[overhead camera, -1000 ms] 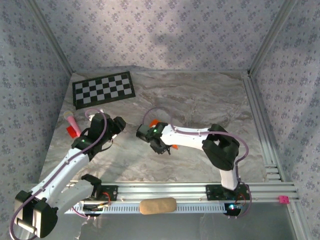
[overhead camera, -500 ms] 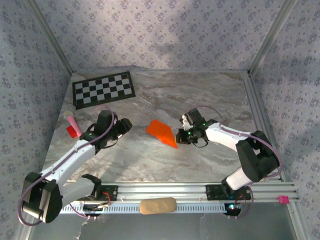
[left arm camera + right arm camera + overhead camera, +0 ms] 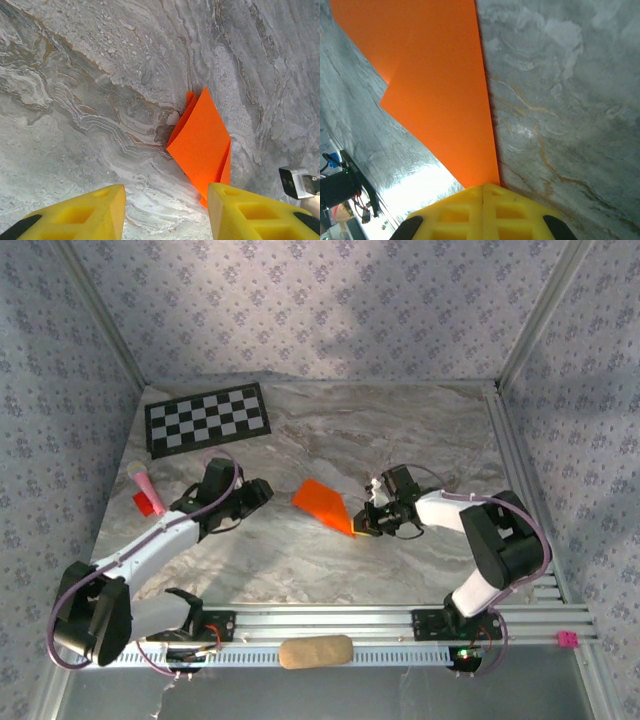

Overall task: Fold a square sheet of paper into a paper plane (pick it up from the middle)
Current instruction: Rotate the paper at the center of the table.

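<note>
The square sheet of paper (image 3: 322, 504) lies on the marble table as a creased orange shape that narrows to a point at its near right end. In the left wrist view the orange paper (image 3: 202, 140) shows folded layers. My right gripper (image 3: 361, 523) is shut, and its joined yellow fingertips (image 3: 482, 190) rest on the pointed tip of the paper (image 3: 440, 95). My left gripper (image 3: 262, 490) stands open just left of the paper. Its yellow fingers (image 3: 235, 210) have nothing between them, and the paper lies ahead of the right one.
A black-and-white checkerboard sheet (image 3: 208, 418) lies at the back left. A small red and pink object (image 3: 146, 490) sits by the left arm. A tan pad (image 3: 315, 651) rests on the front rail. Aluminium rails (image 3: 520, 490) line the right edge.
My right arm swung off the paper to its right side, shut its jaws and came down on the pointed tip. My left gripper moved right, closer to the paper.
</note>
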Motion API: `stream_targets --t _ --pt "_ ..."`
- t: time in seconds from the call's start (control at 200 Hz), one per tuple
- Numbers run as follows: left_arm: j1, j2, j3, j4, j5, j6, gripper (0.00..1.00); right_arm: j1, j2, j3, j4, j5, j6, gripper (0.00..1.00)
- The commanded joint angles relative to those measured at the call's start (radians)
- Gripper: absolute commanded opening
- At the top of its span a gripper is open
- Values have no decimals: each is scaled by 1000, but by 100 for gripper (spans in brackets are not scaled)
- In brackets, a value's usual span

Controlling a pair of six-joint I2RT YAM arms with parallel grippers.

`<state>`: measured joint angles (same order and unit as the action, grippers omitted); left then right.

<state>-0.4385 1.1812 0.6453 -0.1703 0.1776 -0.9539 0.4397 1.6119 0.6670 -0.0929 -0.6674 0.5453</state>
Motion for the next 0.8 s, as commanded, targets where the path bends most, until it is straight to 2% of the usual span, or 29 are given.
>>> stream_targets --t 0.0,0.095,0.25,0.48,0.8 --pt "-8 22 48 28 31 10 47 -8 38 -22 43 -46 27 1" --pt "-18 42 58 36 35 11 47 0 53 -47 94 -54 57 1" --pt "-41 81 76 46 42 12 47 17 78 -41 52 15 76 1" --pt "-84 170 129 58 71 22 45 76 65 -52 41 138 242 1" --pt "-162 408 253 141 178 15 26 175 -1 -49 72 234 438 1"
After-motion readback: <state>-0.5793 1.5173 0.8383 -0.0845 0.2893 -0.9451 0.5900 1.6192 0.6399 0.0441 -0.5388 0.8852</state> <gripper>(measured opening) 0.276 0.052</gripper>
